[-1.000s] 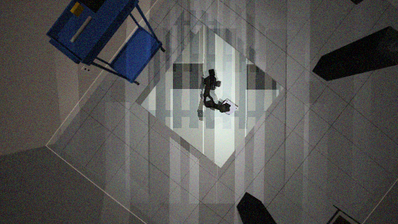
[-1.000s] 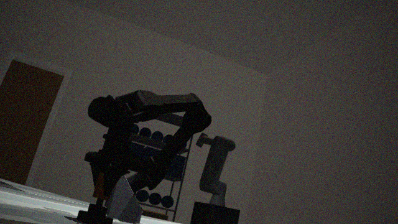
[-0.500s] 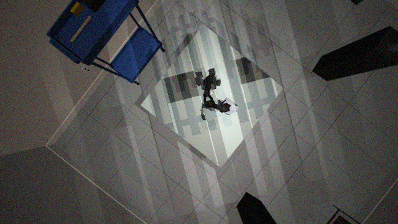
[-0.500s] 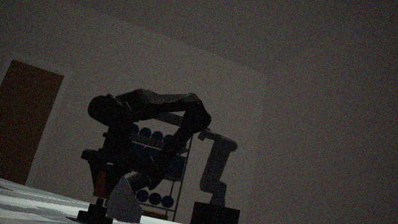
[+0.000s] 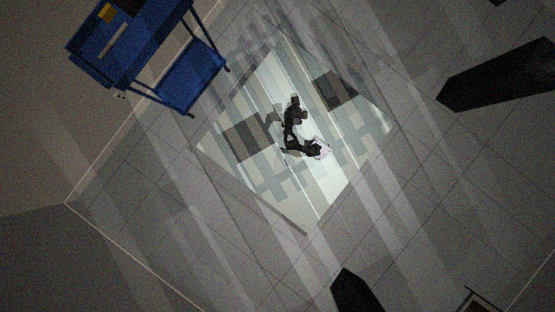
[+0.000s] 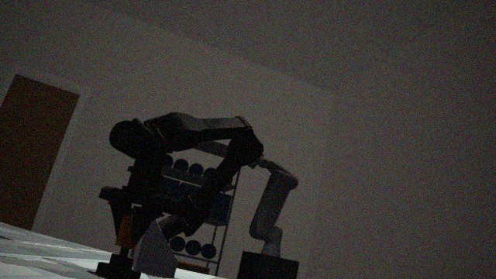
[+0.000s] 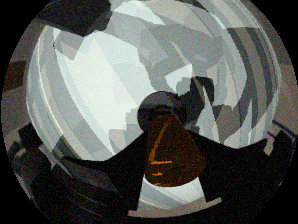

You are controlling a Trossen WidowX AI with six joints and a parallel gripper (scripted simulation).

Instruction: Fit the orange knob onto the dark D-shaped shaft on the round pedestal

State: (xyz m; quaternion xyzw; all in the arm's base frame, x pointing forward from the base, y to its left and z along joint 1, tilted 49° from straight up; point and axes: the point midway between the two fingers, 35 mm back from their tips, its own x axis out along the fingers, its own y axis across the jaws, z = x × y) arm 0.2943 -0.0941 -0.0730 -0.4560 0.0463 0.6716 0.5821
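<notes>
The orange knob (image 6: 125,232) (image 7: 175,160) is upright between the fingers of my gripper (image 6: 125,229) (image 7: 166,134), which is shut on it. The dark round pedestal (image 6: 118,268) (image 7: 149,116) is directly under the knob. In the exterior view a short dark piece of the shaft (image 6: 124,252) shows between the knob's lower edge and the pedestal, so the knob is not down on the pedestal. Whether the shaft's tip is inside the hole cannot be seen. The hole and the flat sides are hidden. In the top view the arm hides the knob and pedestal.
A pale grey angular piece (image 6: 155,252) (image 5: 323,149) stands close beside the pedestal and gripper. A grey arm (image 6: 271,201) on a black box (image 6: 267,267) and a rack of dark balls are in the background. A blue cart (image 5: 191,74) stands far off.
</notes>
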